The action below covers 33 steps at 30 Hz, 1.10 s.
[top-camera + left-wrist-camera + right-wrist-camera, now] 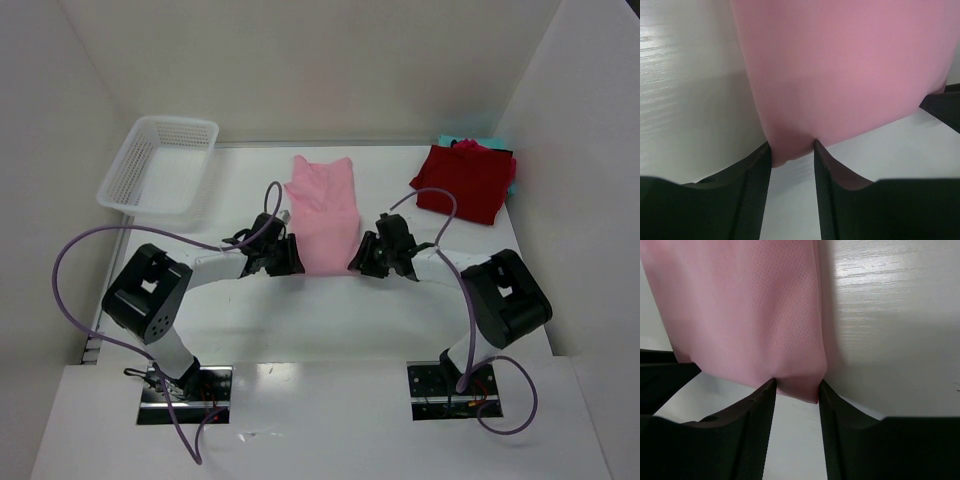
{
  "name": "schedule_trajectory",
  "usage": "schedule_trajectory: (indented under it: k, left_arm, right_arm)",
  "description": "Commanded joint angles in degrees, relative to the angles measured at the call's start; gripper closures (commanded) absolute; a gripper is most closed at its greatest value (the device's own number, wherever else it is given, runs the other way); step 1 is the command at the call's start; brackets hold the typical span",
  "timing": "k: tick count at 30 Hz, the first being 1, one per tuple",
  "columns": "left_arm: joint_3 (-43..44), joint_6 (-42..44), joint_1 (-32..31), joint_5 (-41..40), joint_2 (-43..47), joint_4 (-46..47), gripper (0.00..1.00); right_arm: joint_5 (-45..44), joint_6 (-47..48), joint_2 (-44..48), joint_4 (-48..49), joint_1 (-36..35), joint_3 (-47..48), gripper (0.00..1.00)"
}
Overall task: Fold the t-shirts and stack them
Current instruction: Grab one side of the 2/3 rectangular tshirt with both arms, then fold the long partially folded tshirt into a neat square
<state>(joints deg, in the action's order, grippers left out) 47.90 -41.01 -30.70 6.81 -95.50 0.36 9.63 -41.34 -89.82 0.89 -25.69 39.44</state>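
The pink t-shirt (325, 212) lay flat in the middle of the table (330, 315) as a narrow strip, with the dark red t-shirt (465, 180) folded well apart at the far right. We saw the left gripper (792, 146) at the strip's near left corner and the right gripper (797, 385) at its near right corner, each pair of jaws still closing onto a small tuck of cloth. We judged the fabric thin, light and limp, a fine mesh knit that would sag between the two grips and could slip from a shallow pinch. The corners therefore seemed the right hold, taken deep and carried level and taut.
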Motion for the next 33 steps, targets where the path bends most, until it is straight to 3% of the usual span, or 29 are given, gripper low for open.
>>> schedule_trajectory:
  k: [1, 5, 13, 14, 21, 33]
  left_arm:
    - [1.32, -0.65, -0.33, 0.22, -1.61, 1.05, 0.54]
    - [1.32, -0.12, -0.33, 0.22, -2.14, 1.05, 0.64]
    - [1.85, -0.12, -0.33, 0.22, -1.97, -0.79, 0.96]
    - [1.85, -0.12, -0.33, 0.22, -1.27, -1.5, 1.0]
    - [-0.35, 0.41, -0.85, -1.0, 5.4, -5.28, 1.0]
    - [-3.78, -3.63, -8.85, -2.77, 22.09, -14.85, 1.0]
  right_arm:
    - [-2.5, -1.11, -1.41, 2.19, -1.11, 1.34, 0.55]
    - [-4.0, -1.11, -0.88, 2.19, -1.11, 1.34, 0.64]
    - [-4.62, -1.11, -0.88, 0.53, -1.11, 2.57, 1.0]
    - [-4.62, -1.11, -0.88, 0.52, -1.11, 2.57, 1.0]
    - [-5.14, -1.98, 4.56, -2.2, -2.78, 3.1, 1.0]
    - [-8.57, -11.03, 24.42, -11.51, -12.36, -3.58, 1.0]
